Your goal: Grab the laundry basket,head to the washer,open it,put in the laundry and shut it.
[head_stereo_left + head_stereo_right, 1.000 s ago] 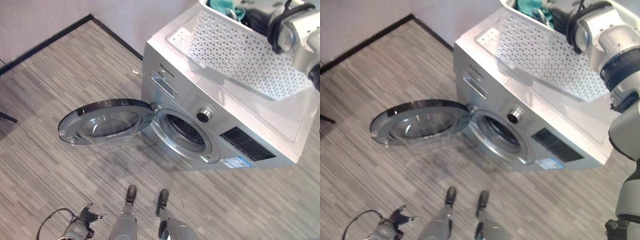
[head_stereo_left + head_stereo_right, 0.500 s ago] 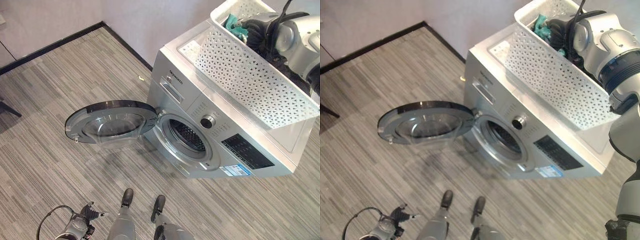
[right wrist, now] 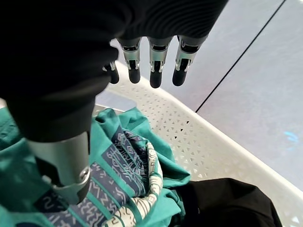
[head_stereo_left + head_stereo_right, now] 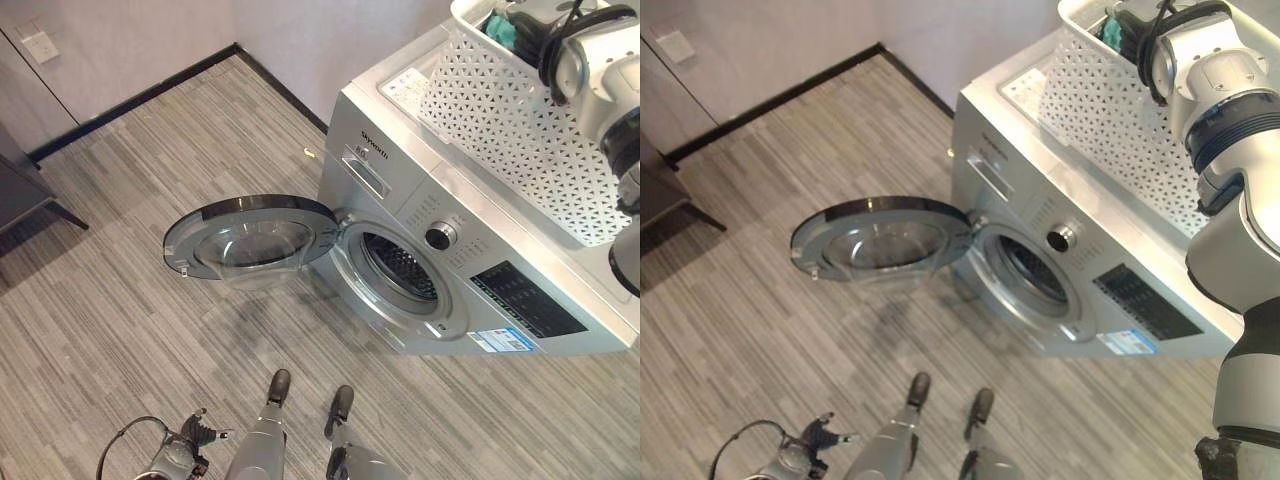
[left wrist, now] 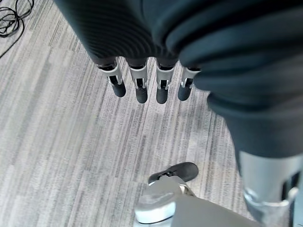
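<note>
The silver washer (image 4: 480, 250) stands by the wall, its round door (image 4: 255, 235) swung wide open to the left and the drum opening (image 4: 400, 270) bare. On its top sits the white perforated laundry basket (image 4: 510, 130). Inside it lie a teal patterned cloth (image 3: 128, 161) and a black garment (image 3: 227, 203). My right hand (image 3: 156, 61) hangs open inside the basket, its fingers straight above the teal cloth and near the basket's wall. My left hand (image 5: 137, 80) hangs open low at my left side over the floor, holding nothing.
Grey striped floor spreads in front of the washer. A black baseboard (image 4: 140, 95) runs along the wall at the back. A dark piece of furniture (image 4: 25, 195) stands at the far left. A small object (image 4: 308, 152) lies on the floor by the washer's left corner.
The whole picture has shifted, so the camera has moved. My right hand stays in the basket over the laundry, and the door stays open.
</note>
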Motion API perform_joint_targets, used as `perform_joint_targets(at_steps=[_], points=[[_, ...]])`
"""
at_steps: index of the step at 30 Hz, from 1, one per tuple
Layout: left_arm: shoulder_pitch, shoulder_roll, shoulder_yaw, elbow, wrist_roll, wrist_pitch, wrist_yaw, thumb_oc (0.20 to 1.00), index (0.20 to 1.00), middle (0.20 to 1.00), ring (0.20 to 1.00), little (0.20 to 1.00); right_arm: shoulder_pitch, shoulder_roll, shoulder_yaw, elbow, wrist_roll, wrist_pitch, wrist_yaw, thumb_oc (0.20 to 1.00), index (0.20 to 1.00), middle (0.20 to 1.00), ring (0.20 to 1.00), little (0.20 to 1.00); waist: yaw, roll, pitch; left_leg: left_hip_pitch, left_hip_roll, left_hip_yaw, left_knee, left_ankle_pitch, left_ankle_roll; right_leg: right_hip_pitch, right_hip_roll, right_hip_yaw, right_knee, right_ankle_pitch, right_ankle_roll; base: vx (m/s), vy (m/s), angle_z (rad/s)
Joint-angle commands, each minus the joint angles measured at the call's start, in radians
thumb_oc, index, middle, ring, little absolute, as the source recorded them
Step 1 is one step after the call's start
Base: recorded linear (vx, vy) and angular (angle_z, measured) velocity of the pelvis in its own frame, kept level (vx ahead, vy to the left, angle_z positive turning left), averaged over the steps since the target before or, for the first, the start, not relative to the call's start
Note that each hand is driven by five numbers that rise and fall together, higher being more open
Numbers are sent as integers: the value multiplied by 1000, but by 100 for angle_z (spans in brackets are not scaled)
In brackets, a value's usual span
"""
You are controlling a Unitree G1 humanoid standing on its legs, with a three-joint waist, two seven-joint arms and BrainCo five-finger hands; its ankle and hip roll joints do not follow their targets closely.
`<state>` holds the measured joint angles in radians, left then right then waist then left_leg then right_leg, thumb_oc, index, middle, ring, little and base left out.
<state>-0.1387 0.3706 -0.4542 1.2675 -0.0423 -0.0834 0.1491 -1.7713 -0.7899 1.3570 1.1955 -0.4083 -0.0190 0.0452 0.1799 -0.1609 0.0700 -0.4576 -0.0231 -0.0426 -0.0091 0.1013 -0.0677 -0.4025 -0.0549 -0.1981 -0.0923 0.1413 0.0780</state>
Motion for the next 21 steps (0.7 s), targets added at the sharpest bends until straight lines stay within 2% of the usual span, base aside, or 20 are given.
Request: perform_joint_targets(at_steps=[1,2,3,7,12,17,21], points=[[-98,31,5,-2,-27,-1,12,1000,1000,1000,1000,1000,-89,-57,43,108,-26,32,6,1000,1000,1000,1000,1000,20,-47,152,55,-39,-7,-78,26,1,174,-23,13,5,-23,60,25,-4,4],[-98,31,5,-2,-27,-1,12,1000,1000,1000,1000,1000,-89,-57,43,109,-26,32,6,1000,1000,1000,1000,1000,20,-47,152,55,-39,-7,-78,26,1,174,-23,13,5,-23,60,31,-25,7],[-102,39,-8,-9,-27,0,4,1000,1000,1000,1000,1000,-62,-57,43,147,-57,41,49,1000,1000,1000,1000,1000,23,-53,153,53,-43,-14,-78,27,2,174,-26,11,5,-19,61,34,-31,5],[-114,17,-24,-18,-42,3,-14,1000,1000,1000,1000,1000,-50,-55,43,184,-12,62,111,1000,1000,1000,1000,1000,25,-33,149,55,-46,-22,-78,27,6,180,-29,17,5,-18,63,30,-17,5],[-126,9,-24,-5,-46,11,-24,1000,1000,1000,1000,1000,-41,-25,5,176,51,73,131,1000,1000,1000,1000,1000,19,-29,141,70,-40,-14,-78,23,8,187,-22,32,5,-26,62,0,0,0],[-125,6,-3,7,-52,14,-20,1000,1000,1000,1000,1000,-43,11,-43,163,86,70,77,1000,1000,1000,1000,1000,15,-24,132,93,-38,-6,-78,21,10,202,-16,36,5,-40,55,-12,-10,-6],[-110,-3,39,28,-34,19,-4,1000,1000,1000,1000,1000,-40,28,-114,33,105,66,-15,1000,1000,1000,1000,1000,-6,-14,106,131,-38,2,-78,12,14,234,-13,40,5,-49,47,-1,-18,-4]])
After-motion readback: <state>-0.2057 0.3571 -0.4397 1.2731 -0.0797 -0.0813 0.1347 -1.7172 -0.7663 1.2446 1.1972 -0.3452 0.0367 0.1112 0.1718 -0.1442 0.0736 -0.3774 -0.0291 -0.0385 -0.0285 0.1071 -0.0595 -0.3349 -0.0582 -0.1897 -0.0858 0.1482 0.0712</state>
